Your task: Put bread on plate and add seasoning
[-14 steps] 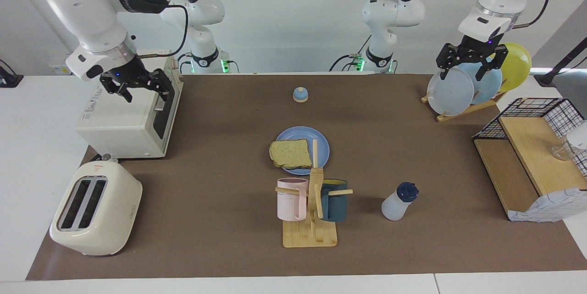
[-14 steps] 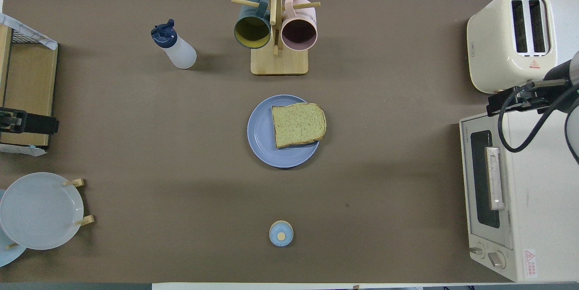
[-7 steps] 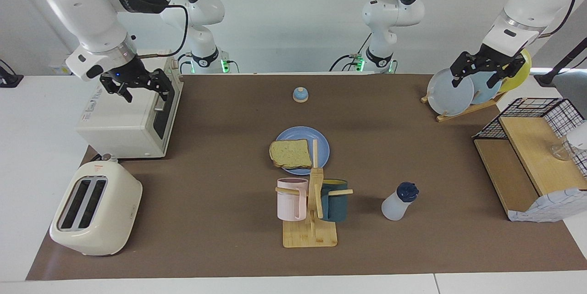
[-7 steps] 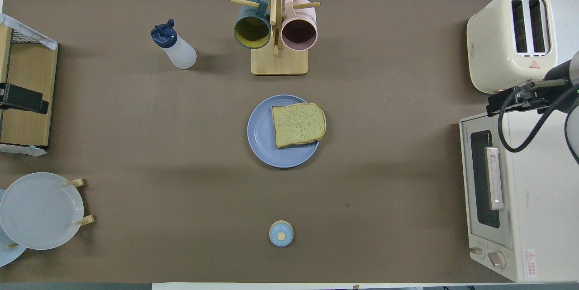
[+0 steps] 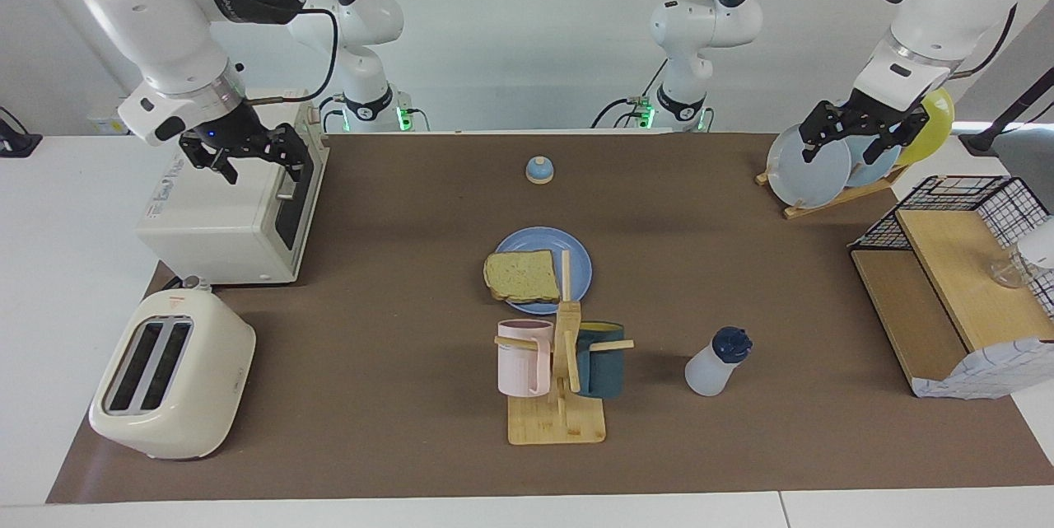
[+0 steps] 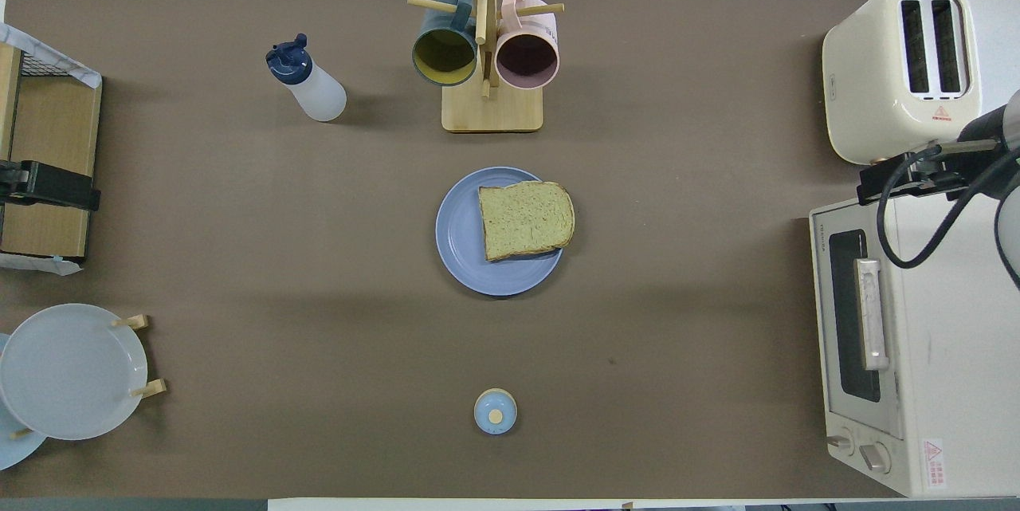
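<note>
— Where does the bread (image 5: 521, 276) lie?

— It lies on the blue plate (image 5: 580, 264) in the middle of the worktop (image 5: 395, 330), set toward the right arm's end of the plate, with one corner reaching over the rim.

— And the seasoning (image 5: 715, 362)?

— The bottle stands upright on the brown mat, farther from the robots than the plate and toward the left arm's end. It is beside the mug rack (image 5: 560, 380), which carries a pink mug (image 5: 522, 357) and a dark teal mug (image 5: 599, 359). Nothing touches the bottle.

— What of the two pincers?

— The left pincer (image 5: 856, 135) hangs in the air over the wooden box with the wire basket, released, its fingers spread and holding nothing. The right pincer (image 5: 247, 157) hangs over the toaster oven (image 5: 222, 223), likewise released and empty.

— Anything else on the worktop?

— A small blue bell (image 5: 539, 170) sits nearer to the robots than the plate. A cream toaster (image 5: 173, 376) stands farther from the robots than the toaster oven.
</note>
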`<control>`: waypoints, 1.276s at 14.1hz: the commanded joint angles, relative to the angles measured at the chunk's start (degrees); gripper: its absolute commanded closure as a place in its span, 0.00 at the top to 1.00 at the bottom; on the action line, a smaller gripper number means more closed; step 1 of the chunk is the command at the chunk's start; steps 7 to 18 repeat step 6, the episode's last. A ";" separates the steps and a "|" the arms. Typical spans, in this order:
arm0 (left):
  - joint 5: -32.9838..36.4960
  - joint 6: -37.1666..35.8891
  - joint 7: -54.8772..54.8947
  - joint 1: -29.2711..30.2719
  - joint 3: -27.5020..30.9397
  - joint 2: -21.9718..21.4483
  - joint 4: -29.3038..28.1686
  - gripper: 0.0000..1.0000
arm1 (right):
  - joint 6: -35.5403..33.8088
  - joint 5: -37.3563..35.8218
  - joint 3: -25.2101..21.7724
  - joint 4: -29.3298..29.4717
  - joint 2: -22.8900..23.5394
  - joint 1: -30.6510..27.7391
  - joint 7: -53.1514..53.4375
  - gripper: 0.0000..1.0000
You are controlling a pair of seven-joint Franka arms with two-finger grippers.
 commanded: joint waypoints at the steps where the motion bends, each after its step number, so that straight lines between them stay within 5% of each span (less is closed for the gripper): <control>1: -1.41 -0.40 -0.40 0.64 -0.35 -0.26 0.35 1.00 | 0.41 0.83 0.52 -0.51 -0.71 -0.68 0.86 1.00; 18: -2.12 0.14 -0.14 0.91 -0.26 0.27 0.61 1.00 | 0.41 0.83 0.43 -0.51 -0.71 -0.68 0.86 1.00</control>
